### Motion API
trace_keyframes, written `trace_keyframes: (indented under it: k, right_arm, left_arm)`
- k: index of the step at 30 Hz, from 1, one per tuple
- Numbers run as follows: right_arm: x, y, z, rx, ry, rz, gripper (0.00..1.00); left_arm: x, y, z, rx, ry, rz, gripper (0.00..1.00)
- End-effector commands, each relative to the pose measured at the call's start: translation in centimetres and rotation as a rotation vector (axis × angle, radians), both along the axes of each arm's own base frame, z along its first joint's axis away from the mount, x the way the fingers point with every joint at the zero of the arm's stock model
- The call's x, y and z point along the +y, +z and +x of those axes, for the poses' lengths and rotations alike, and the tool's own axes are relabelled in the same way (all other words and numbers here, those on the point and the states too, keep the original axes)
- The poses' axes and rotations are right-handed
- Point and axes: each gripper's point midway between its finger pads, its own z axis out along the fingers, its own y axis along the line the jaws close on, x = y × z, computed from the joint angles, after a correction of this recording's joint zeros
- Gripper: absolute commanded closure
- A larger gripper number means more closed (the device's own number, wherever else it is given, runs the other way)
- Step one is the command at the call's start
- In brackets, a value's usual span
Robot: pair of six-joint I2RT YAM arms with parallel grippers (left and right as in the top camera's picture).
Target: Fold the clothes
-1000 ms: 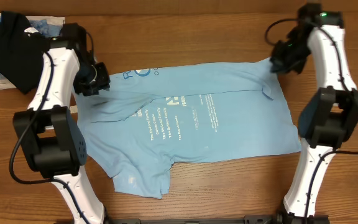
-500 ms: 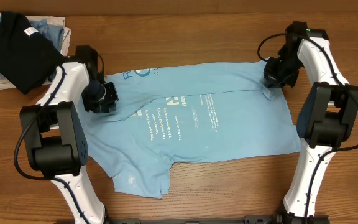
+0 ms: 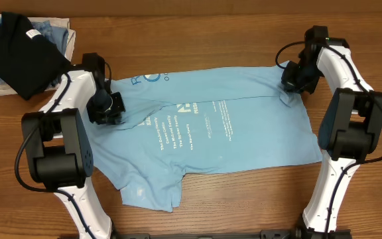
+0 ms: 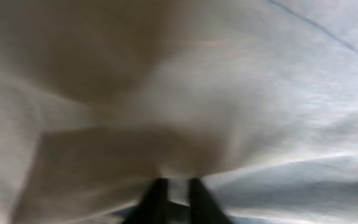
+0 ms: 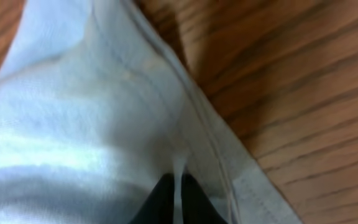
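Note:
The clothes, a light sky-blue t-shirt [image 3: 244,133] with white lettering, lie spread across the wooden table, one sleeve trailing toward the front left. My left gripper [image 3: 106,109] sits on the shirt's left edge. In the left wrist view its dark fingertips [image 4: 178,190] stand close together with a ridge of the fabric [image 4: 260,93] pinched between them. My right gripper [image 3: 290,81] is at the shirt's far right corner. The right wrist view shows it [image 5: 177,186] shut on a thin fold of the cloth [image 5: 73,124] beside the stitched hem.
A black folded shirt [image 3: 22,56] lies on a pile of denim-blue and white garments [image 3: 53,30] at the far left corner. Bare wooden table [image 3: 211,33] runs behind the shirt and also shows in the right wrist view [image 5: 303,74].
Both arms have come in and down onto the shirt. The left jaws have narrowed onto the cloth, and the fabric beside them has bunched slightly toward the right.

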Motion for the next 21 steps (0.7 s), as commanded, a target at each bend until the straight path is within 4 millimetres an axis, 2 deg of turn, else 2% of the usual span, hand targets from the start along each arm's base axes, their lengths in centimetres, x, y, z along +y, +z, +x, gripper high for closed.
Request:
trace_keyframes:
  k: [1,3,8,15,19,21]
  right_arm:
    - [-3.2,-2.1,-1.0,0.049,-0.071,-0.119,0.91]
    - [-3.7,-2.1,-0.9,0.042,-0.091,-0.119,0.93]
    - [-5.3,-2.0,-0.1,0.000,-0.145,-0.121,0.95]
    - [-6.9,-1.7,1.0,-0.054,-0.181,-0.128,0.95]
    - [-7.4,-0.5,1.7,-0.074,-0.207,-0.128,0.89]
    - [-7.6,0.9,2.2,-0.083,-0.210,-0.129,0.88]
  left_arm:
    - [2.8,-0.9,-1.2,0.039,0.023,0.065,0.91]
    - [3.6,-0.9,-1.2,0.034,0.040,0.072,0.87]
    - [5.2,-0.8,-0.7,0.008,0.049,0.086,0.87]
    - [5.5,-0.6,0.8,-0.053,-0.011,0.094,0.83]
    - [5.5,0.9,2.2,-0.087,-0.020,0.097,0.76]
    - [5.5,2.5,3.1,-0.103,-0.022,0.100,0.68]
